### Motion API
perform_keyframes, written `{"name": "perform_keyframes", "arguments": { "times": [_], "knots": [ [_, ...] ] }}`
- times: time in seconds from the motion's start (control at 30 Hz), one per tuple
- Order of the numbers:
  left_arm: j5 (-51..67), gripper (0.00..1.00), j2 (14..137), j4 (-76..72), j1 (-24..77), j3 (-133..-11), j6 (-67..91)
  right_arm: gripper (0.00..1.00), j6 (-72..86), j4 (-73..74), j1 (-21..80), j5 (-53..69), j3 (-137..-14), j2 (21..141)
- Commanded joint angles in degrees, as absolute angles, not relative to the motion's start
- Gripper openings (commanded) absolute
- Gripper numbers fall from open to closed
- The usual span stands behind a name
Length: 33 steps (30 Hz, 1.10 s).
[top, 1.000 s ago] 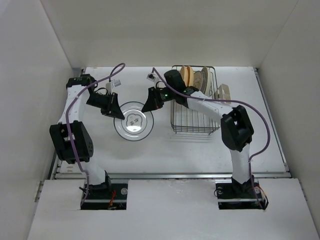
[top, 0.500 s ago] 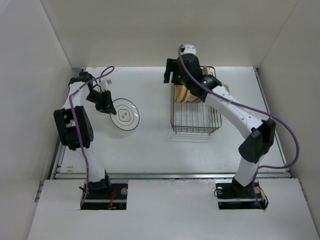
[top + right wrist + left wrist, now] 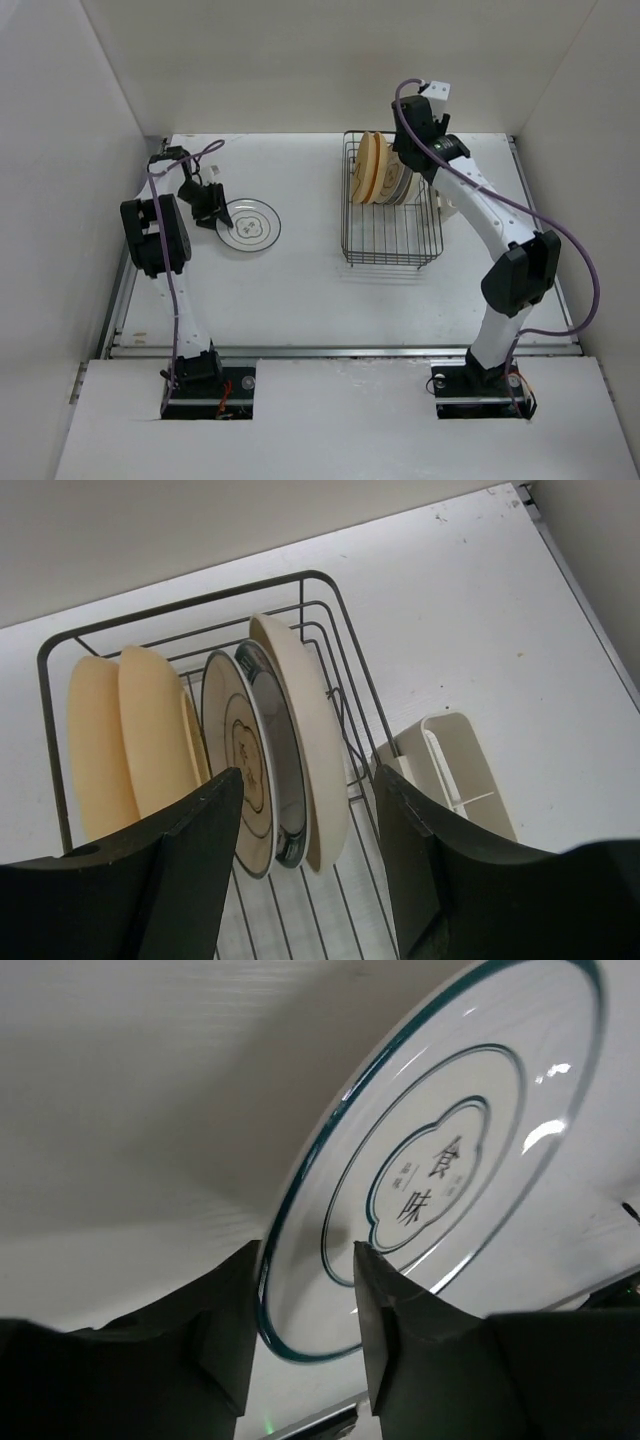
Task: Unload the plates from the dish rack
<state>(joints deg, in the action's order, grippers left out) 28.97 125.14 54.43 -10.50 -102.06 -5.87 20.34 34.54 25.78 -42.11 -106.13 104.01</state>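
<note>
Reading this as a changeover. The left gripper (image 3: 305, 1258) is sitting at the white round plate with teal rings and a lobed centre mark (image 3: 250, 227). That plate is lying on the white table (image 3: 330, 300), left side, well apart from the rack. The jaws are standing parted either side of the near rim, not pinching it. My advice is backing straight off the rim without catching it, or the plate is going to get dragged.

The right gripper (image 3: 305, 780) is hovering above the rectangular dark wire dish rack (image 3: 395, 240), jaws wide, nothing between them. The remaining plates are standing on edge at the rack's far end:
- two plain orange-tan plates (image 3: 120, 735)
- a white plate with a dark ring pattern (image 3: 240, 780)
- a dark-rimmed plate (image 3: 283, 780), tight against the white one
- a plain cream plate (image 3: 315, 740), nearest the small cream cup holder (image 3: 450, 770)

There may be another thin rim beside the orange-tan ones; can't tell.

Next pick, my call: the cream plate is outermost, so the fingers should be straddling its top rim only and pulling straight up along the prongs. The neighbours are packed close and looking prone to tipping.
</note>
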Motion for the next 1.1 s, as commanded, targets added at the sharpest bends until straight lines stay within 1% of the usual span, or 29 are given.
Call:
{"name": "perform_keyframes", "arguments": {
  "times": [0.0,0.03,0.13,0.23,0.27,0.4,0.5,0.6,0.63,0.67,0.87,0.93,0.97,1.0,1.03,1.07],
  "knots": [
    [24.79,0.38,126.47,56.95,-10.72,-103.18,-4.39,0.61,19.34,34.63,24.26,-38.59,-107.58,105.11],
    [24.79,0.38,127.08,57.48,-10.72,-103.18,-4.39,0.61,19.34,34.63,23.47,-38.58,-108.10,105.81],
    [22.07,0.43,127.71,58.01,-10.72,-103.18,-4.92,0.61,18.81,34.10,22.15,-37.00,-108.72,106.87],
    [19.25,0.50,127.71,59.06,-10.72,-103.18,-6.06,0.61,18.11,34.10,21.62,-35.77,-110.30,108.54],
    [19.25,0.52,127.71,59.06,-10.72,-103.18,-6.06,0.59,18.11,34.10,21.62,-35.77,-110.30,109.07],
    [18.72,0.61,123.68,59.06,-10.72,-101.95,-6.59,0.51,16.79,34.10,20.48,-34.02,-111.01,111.18],
    [17.32,0.61,121.56,60.29,-10.72,-101.95,-6.59,0.47,16.79,34.10,19.95,-34.63,-111.62,112.59],
    [16.79,0.61,118.57,60.82,-10.72,-100.11,-6.59,0.38,16.79,32.97,19.95,-35.24,-112.15,113.20],
    [16.79,0.61,116.82,60.82,-10.72,-98.28,-6.59,0.29,16.79,32.96,19.95,-35.24,-112.15,113.73],
    [16.79,0.61,116.02,60.82,-10.72,-97.39,-7.20,0.27,16.79,32.96,19.43,-35.77,-112.67,113.73],
    [16.79,0.62,111.19,60.29,-10.72,-93.96,-8.78,0.30,16.79,32.96,19.42,-35.77,-112.68,115.49],
    [16.27,0.62,110.49,60.82,-10.72,-93.96,-8.79,0.26,16.79,32.96,18.90,-36.82,-113.46,116.63],
    [16.26,0.62,110.48,61.52,-10.72,-93.96,-8.79,0.26,16.27,33.48,18.90,-36.83,-113.99,117.24],
    [15.65,0.62,109.87,62.22,-10.72,-94.56,-8.79,0.36,16.26,35.23,18.90,-36.83,-115.91,119.07],
    [15.64,0.62,109.86,62.23,-10.72,-94.57,-8.79,0.36,16.26,36.38,18.90,-37.52,-116.97,120.05],
    [15.64,0.62,109.86,63.01,-10.72,-95.09,-8.79,0.43,16.26,37.34,18.90,-37.53,-117.85,121.02]
  ]
}}
